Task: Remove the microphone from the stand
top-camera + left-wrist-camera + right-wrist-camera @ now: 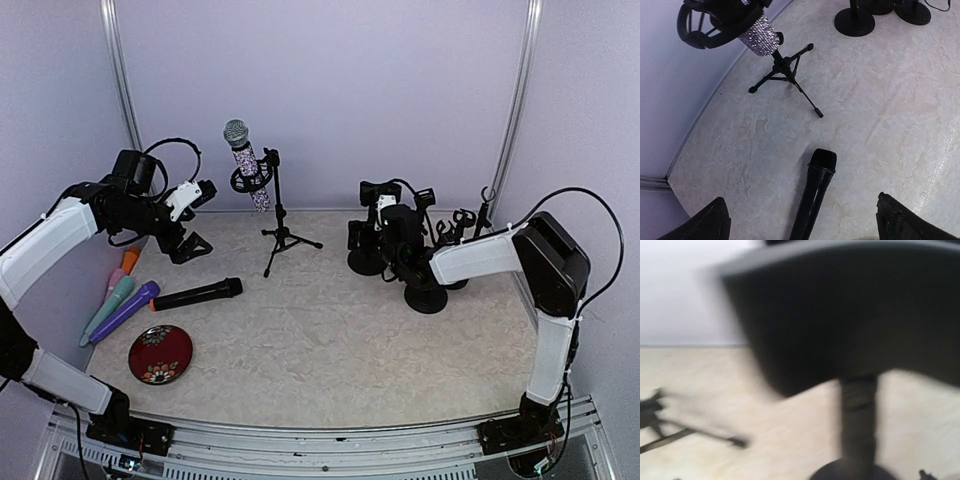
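Observation:
A microphone [245,160] with a silver mesh head and a glittery handle sits tilted in the shock-mount clip of a black tripod stand [280,225] at the back middle. In the left wrist view the glittery handle [759,37] and the tripod [785,67] show at the top left. My left gripper [188,244] is open and empty, to the left of the stand, hovering over a black microphone [815,195] that lies on the table. My right gripper [378,236] is among the stands on the right. Its view is blurred and its fingers do not show.
The black microphone [197,294] lies left of centre. Green [108,308], purple [125,310] and orange [130,261] microphones lie at the left edge. A red plate [160,353] sits front left. Several round-base stands [425,298] cluster at the right; one post [857,430] fills the right wrist view.

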Motion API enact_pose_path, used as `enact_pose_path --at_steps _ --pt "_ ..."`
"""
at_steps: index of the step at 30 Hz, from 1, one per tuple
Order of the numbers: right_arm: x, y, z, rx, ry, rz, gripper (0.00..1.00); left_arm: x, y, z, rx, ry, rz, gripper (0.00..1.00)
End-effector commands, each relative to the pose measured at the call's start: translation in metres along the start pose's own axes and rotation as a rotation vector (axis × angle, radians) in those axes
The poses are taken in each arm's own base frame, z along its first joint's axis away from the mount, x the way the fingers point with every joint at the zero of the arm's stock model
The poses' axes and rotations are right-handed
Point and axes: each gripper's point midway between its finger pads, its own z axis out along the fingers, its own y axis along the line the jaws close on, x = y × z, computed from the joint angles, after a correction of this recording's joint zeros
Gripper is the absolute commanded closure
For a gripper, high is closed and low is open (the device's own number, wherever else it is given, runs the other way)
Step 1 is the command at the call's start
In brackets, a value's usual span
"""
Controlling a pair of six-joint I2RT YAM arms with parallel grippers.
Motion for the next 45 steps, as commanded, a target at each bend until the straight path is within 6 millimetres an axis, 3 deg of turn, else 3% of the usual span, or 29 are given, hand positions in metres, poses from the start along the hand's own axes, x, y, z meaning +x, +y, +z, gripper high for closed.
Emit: enact_pose_path --at_steps 1,6,8,12,15,17,21,26,34,45 --pt "0.018 0.046 -0.029 -0.139 0.1 0.03 0.0 -0.014 0.019 -0.013 -0.001 -0.071 -0.077 0.01" --pt "0.005 0.123 -0.047 -0.31 0.124 -0.008 0.0 -0.016 0.029 -0.019 -0.016 -0.097 -0.106 0.01" --pt "-0.015 0.152 -0.05 -0.401 0.128 0.036 0.01 -0.015 0.03 -0.02 -0.019 -0.099 -0.117 0.01" --pt "-0.074 0.197 -0.052 -0.568 0.126 0.186 0.05 -0.012 0.028 -0.021 -0.021 -0.098 -0.12 0.01" --pt "-0.106 0.221 -0.041 -0.652 0.149 0.276 0.09 -0.009 0.025 -0.023 -0.024 -0.098 -0.114 0.01" --pt "-0.116 0.233 -0.032 -0.7 0.168 0.323 0.1 -0.006 0.023 -0.023 -0.024 -0.096 -0.114 0.01" --pt "-0.122 0.242 -0.013 -0.772 0.205 0.419 0.16 -0.003 0.02 -0.025 -0.024 -0.094 -0.112 0.01" --pt "-0.122 0.238 0.002 -0.781 0.208 0.493 0.2 0.002 0.012 -0.026 -0.016 -0.097 -0.079 0.01" --pt "-0.124 0.239 0.01 -0.808 0.194 0.539 0.28 0.035 0.005 -0.003 -0.018 -0.019 -0.047 0.06" --pt "-0.122 0.244 0.015 -0.857 0.218 0.625 0.66 0.041 0.007 -0.005 -0.043 -0.013 -0.041 0.06"
